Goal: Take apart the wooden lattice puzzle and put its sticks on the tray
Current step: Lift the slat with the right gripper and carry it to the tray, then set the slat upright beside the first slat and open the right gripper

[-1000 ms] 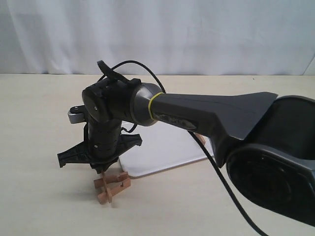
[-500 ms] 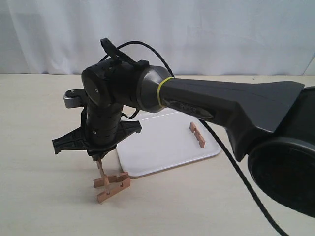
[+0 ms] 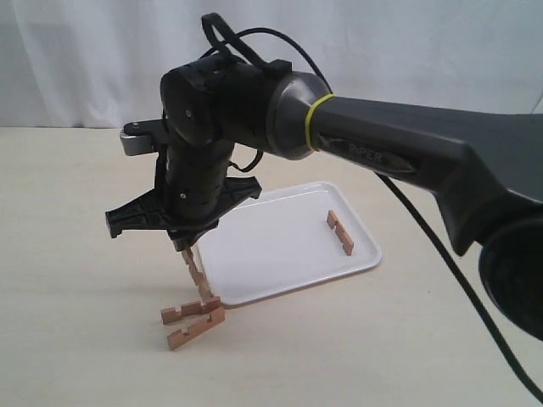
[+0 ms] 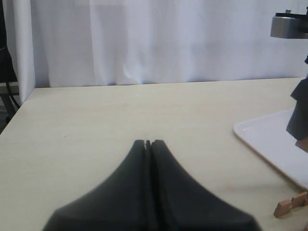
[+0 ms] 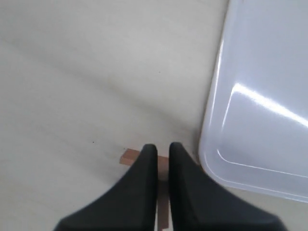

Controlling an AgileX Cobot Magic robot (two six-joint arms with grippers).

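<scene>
My right gripper hangs over the table just left of the white tray, shut on one stick that dangles at a slant. That stick's lower end comes down close to the rest of the wooden lattice puzzle, now two notched sticks lying side by side. Another stick lies on the tray near its right rim. In the right wrist view the held stick shows between the fingers, beside the tray. My left gripper is shut and empty, far from the sticks.
The right arm spans the scene from the right and reaches over the tray. A white curtain closes off the back of the beige table.
The right gripper has risen and shifted right, drawing one stick up out of the puzzle. Two sticks stay on the table. The arm no longer hides the stick on the tray.
</scene>
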